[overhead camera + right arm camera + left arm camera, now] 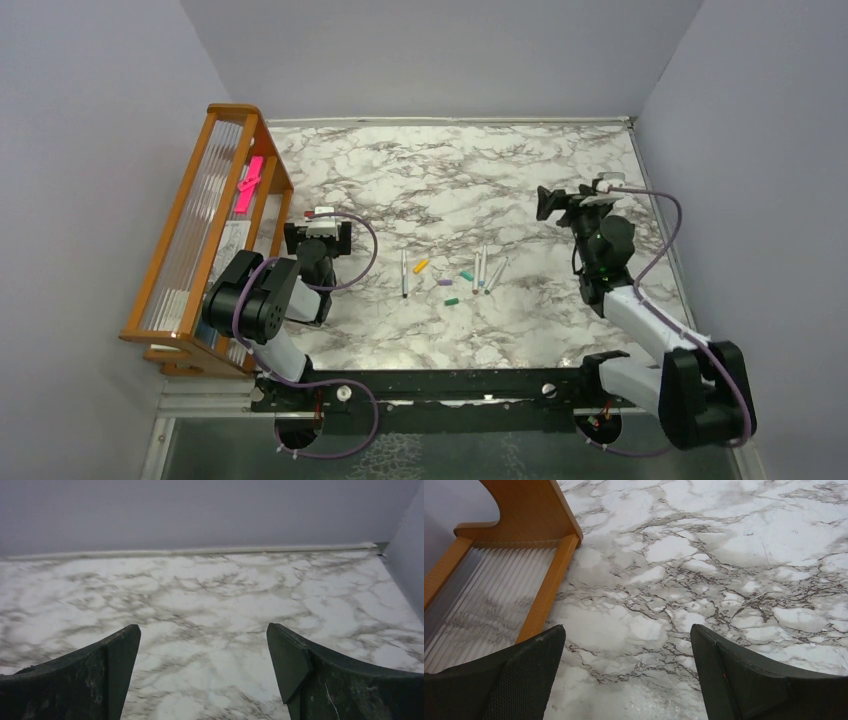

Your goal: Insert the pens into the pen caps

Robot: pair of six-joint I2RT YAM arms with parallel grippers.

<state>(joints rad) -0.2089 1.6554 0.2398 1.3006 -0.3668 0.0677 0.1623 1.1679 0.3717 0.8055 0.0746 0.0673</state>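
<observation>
Top external view: I see the pens (404,274) and pen caps (444,282) loose on the marble table (450,180) at centre frame, between the two arms. One pen lies alone and nearly vertical at the left of the group. The other pens (484,270) lie close together at its right. An orange cap (421,266), the pale purple cap, a teal cap (466,276) and a green cap (451,300) are scattered between them, none on a pen. The left gripper (318,238) sits left of centre beside a wooden rack (190,230), well apart from the group, jaws spread and holding nothing. A bright pink strip (249,184) rests on the rack's upper part. The right gripper (560,204) hangs at upper right, above and to the right of the pens in the frame, jaws likewise spread and holding nothing.

Left wrist view: My left gripper (627,630) shows its two dark fingers (514,680) wide apart at the bottom corners, bare marble table (724,555) between them. The wooden rack (549,580) with its ribbed clear panel fills the upper left. No pen or cap shows here.

Right wrist view: The right gripper (203,630) is also spread wide, its fingers (325,680) at the bottom corners over marble table (200,590). A pale grey wall (200,515) runs across the top. No pen or cap shows here.
</observation>
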